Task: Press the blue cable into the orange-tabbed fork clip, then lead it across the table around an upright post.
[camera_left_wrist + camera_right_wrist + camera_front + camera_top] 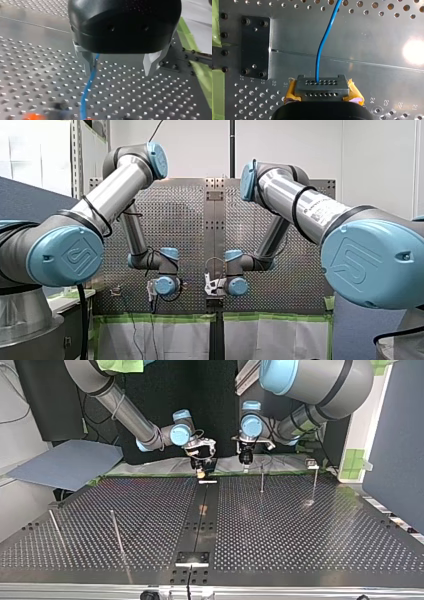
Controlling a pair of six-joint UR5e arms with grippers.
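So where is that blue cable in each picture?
Front view: too small to tell.
Top view: too small to tell.
Left wrist view: blue cable beside one finger of my left gripper.
Right wrist view: leads ahead from my right gripper.
Shared landmark: perforated table.

We see a perforated metal counter (300, 530) with a smooth strip (202, 510) down its middle. A black plate (255, 47) is screwed onto the counter at the strip's end, just beside green tape (216, 17) lining the counter's edge. White sheeting (170, 340) spreads beyond that taped edge. A grey-blue board (65, 462) lies off the counter's corner, and a blue partition (395, 460) stands beside the counter.
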